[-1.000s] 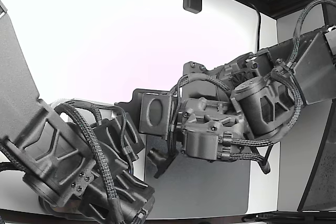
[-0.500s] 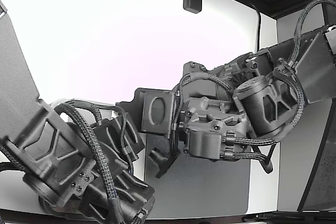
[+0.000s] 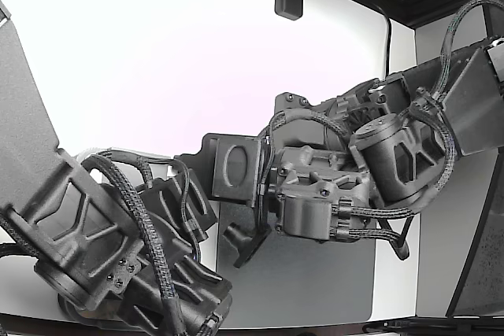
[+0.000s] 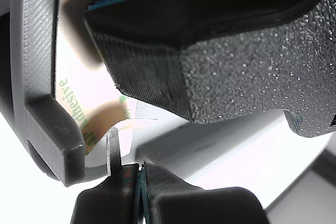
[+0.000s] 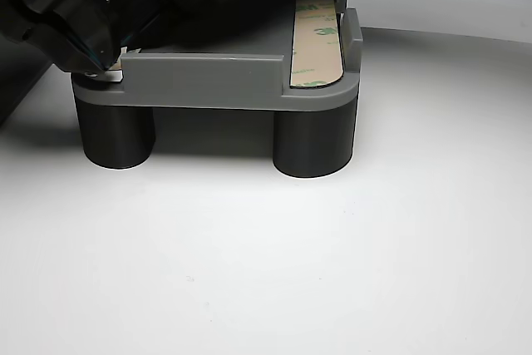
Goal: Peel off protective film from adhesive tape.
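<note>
Where film (image 4: 116,145) lifts off tape (image 4: 79,108), end effector (image 4: 140,182) pinched on its edge.

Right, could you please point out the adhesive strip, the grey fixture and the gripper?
adhesive strip (image 5: 316,43), other view, tan liner face.
grey fixture (image 5: 208,81), other view, front wall.
gripper (image 4: 140,182), wrist view, closed fingertips' seam.

"3M" on tape liner (image 5: 316,39)

Dark grey arm (image 3: 378,163), braided black cables (image 3: 130,210)
</note>
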Controlling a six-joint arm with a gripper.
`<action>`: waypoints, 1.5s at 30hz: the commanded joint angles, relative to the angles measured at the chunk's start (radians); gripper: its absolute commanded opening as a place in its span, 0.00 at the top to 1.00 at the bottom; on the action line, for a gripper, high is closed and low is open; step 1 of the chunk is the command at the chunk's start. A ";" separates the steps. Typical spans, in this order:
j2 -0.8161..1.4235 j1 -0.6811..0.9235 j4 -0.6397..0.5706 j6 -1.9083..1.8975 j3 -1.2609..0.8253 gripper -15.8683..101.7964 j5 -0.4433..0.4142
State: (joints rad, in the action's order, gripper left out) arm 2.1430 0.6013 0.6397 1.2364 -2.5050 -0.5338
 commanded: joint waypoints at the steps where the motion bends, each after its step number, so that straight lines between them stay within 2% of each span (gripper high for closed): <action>1: 0.028 -0.008 0.003 -0.008 0.026 0.95 0.002; 21: 0.023 -0.008 0.084 -0.052 0.061 0.95 0.020; 37: 0.032 -0.012 0.011 -0.029 0.017 0.95 0.008; 45: 0.028 -0.017 0.064 -0.054 0.037 0.95 0.017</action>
State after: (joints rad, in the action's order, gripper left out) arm 2.1491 0.5998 0.6980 1.1858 -2.5004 -0.5185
